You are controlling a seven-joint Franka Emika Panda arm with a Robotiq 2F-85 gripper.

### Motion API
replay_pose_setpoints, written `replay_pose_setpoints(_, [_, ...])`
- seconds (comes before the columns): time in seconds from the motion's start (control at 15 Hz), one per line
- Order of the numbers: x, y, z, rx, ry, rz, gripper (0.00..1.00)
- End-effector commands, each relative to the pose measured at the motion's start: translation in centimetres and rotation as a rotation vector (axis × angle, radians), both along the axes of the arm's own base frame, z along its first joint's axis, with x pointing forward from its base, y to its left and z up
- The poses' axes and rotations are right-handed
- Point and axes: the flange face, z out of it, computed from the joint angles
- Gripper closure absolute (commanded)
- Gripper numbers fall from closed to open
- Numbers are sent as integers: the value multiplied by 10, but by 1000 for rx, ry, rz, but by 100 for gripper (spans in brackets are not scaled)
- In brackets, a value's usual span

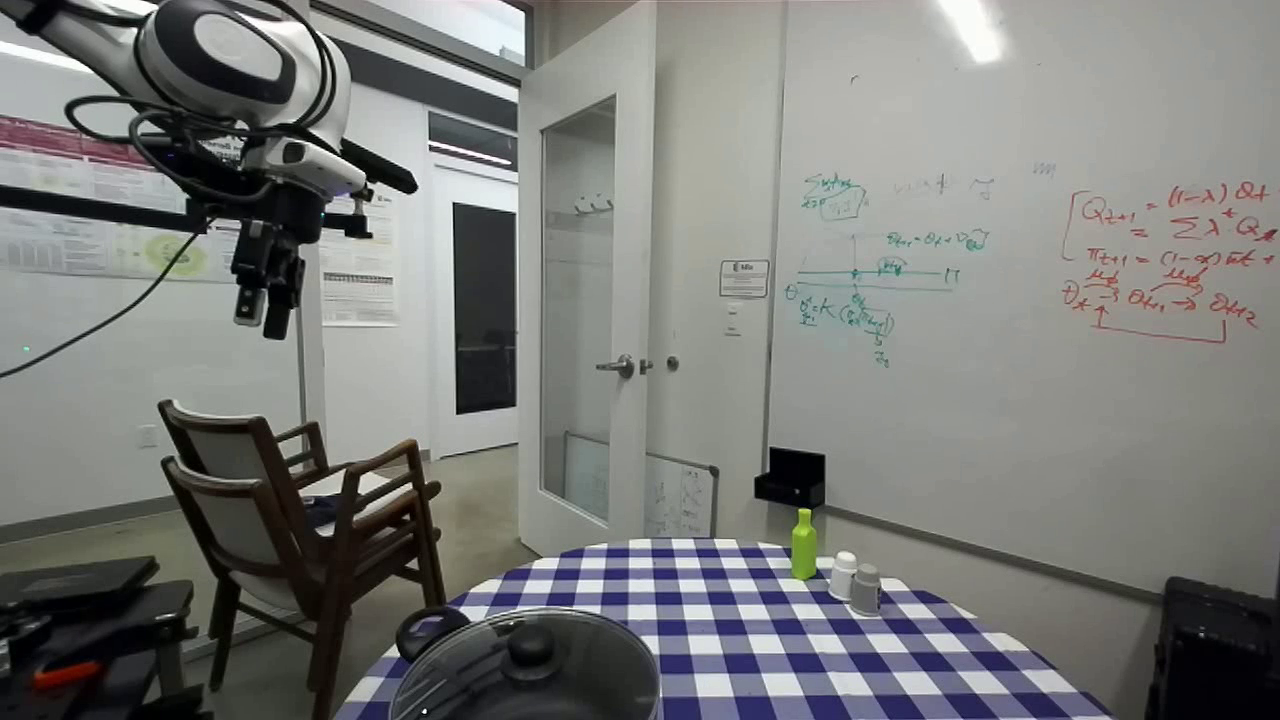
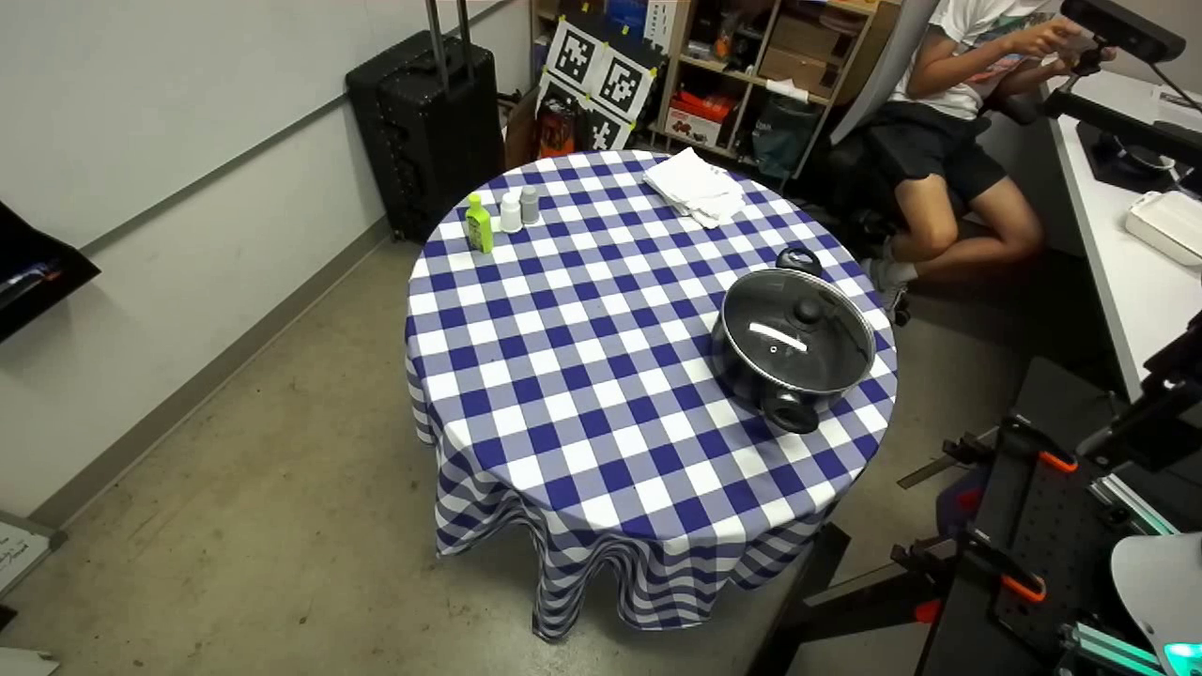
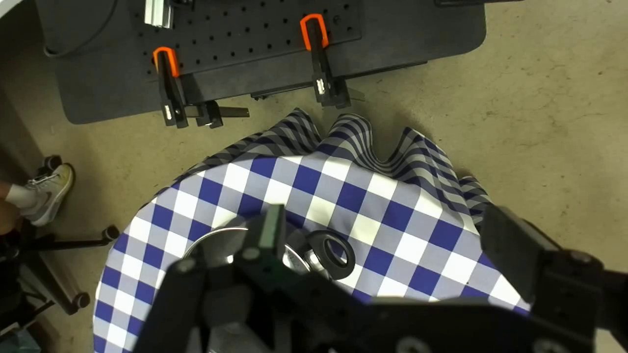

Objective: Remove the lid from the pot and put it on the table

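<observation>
Step in hand: approach, as it can be judged; the lid is not yet lifted.
Next move: its knob should be reached from above, then pinched.
Gripper: spread wide, nothing is grasped.
Lid: seated on the black pot, upon the table; round, see-through, dark.

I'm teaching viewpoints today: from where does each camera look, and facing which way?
Exterior view: low, looking across the table to door and whiteboard; arm and end effector upper left.
Exterior view: high, looking down on table and pot; white part lower right, perhaps the robot's.
Wrist view: up behind the spread fingers, looking down at table, pot and floor.
Both exterior views share lid, table and green bottle.
</observation>
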Motion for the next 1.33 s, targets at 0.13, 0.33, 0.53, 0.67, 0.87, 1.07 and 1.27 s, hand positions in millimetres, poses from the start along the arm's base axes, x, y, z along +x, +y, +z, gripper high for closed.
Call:
replay_pose_setpoints(0.13, [12, -2, -20, -24, -44, -53, 0])
replay_pose_setpoints(0.33, [31, -5, -36, -12, -85, -104, 0])
replay_pose_setpoints(0.53, [56, -10, -48, -8, -113, -170, 0])
replay_pose_setpoints(0.67, [74, -17, -55, -5, -126, -214, 0])
replay_pose_setpoints(0.87, [102, -34, -65, -13, -130, -282, 0])
replay_pose_setpoints(1.07, [128, -52, -77, -20, -129, -326, 0])
replay_pose_setpoints(1.27, [153, -74, -85, -26, -137, -329, 0])
